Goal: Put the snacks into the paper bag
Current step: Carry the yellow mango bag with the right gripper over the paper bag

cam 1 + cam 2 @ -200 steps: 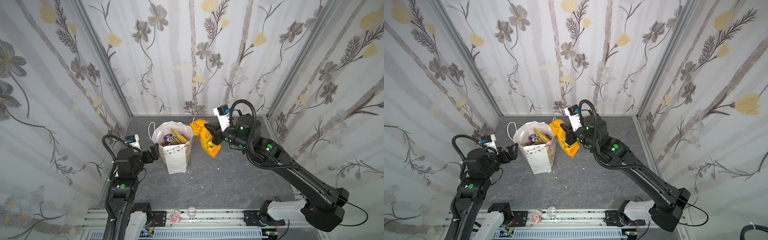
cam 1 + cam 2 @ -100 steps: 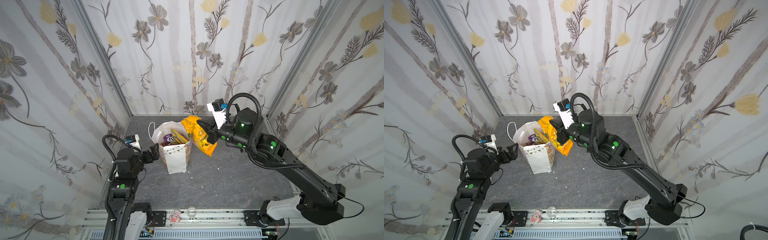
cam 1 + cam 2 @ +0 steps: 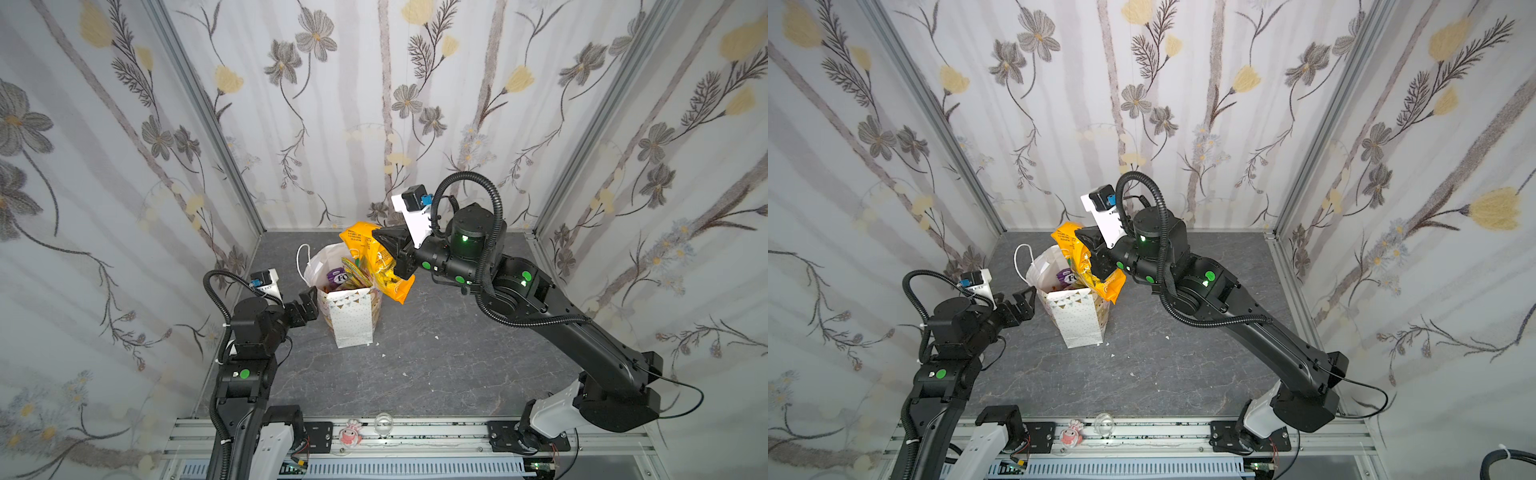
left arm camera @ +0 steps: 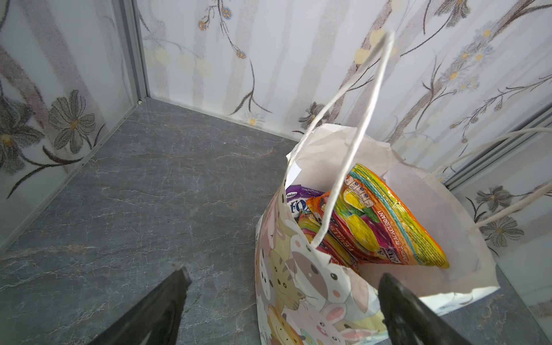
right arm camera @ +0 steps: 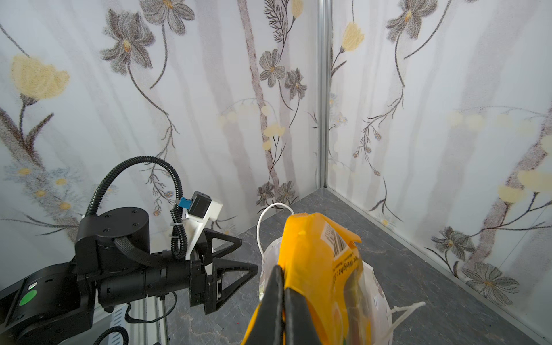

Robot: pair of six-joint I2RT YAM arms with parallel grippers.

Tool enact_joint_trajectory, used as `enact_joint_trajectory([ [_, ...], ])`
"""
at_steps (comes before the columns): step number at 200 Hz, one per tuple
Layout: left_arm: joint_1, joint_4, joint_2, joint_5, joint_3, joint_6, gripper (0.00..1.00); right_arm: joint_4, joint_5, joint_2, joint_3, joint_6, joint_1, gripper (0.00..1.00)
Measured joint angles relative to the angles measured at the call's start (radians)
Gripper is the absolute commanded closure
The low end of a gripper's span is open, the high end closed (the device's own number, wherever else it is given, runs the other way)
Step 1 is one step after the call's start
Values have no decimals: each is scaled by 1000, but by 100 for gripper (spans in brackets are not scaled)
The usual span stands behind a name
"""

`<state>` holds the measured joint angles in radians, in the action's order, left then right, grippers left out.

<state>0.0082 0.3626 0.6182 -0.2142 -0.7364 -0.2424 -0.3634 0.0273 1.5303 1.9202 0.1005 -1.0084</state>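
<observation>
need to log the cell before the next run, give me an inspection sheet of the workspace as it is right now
surface: grey marbled tabletop, a few white crumbs
job's things: paper bag upright, purple packet and striped orange packet inside; yellow-orange packet held in the air at its rim
clutter: pink figure and clear ball on the front rail
grippers: left gripper open beside the bag, contact cannot be told; right gripper shut on the yellow-orange packet
cables: black corrugated hose looped on each arm; thin black cable at the right base
surroundings: floral wallpaper walls, metal corner posts
</observation>
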Motion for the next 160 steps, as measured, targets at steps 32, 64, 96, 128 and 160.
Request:
enact_joint_trajectory([
  [32, 0, 0, 2, 0, 0, 0, 0, 1, 20, 109, 111, -5, 0, 100],
  [64, 0, 0, 3, 0, 0, 0, 0, -26, 46, 220, 229, -27, 0, 100],
  [96, 0, 0, 2, -1, 0, 0, 0, -26, 55, 287, 288, -53, 3, 100],
  [128, 0, 0, 2, -1, 0, 0, 0, -14, 79, 326, 293, -56, 26, 100],
  [160, 0, 0, 2, -1, 0, 0, 0, -10, 102, 357, 294, -56, 49, 100],
])
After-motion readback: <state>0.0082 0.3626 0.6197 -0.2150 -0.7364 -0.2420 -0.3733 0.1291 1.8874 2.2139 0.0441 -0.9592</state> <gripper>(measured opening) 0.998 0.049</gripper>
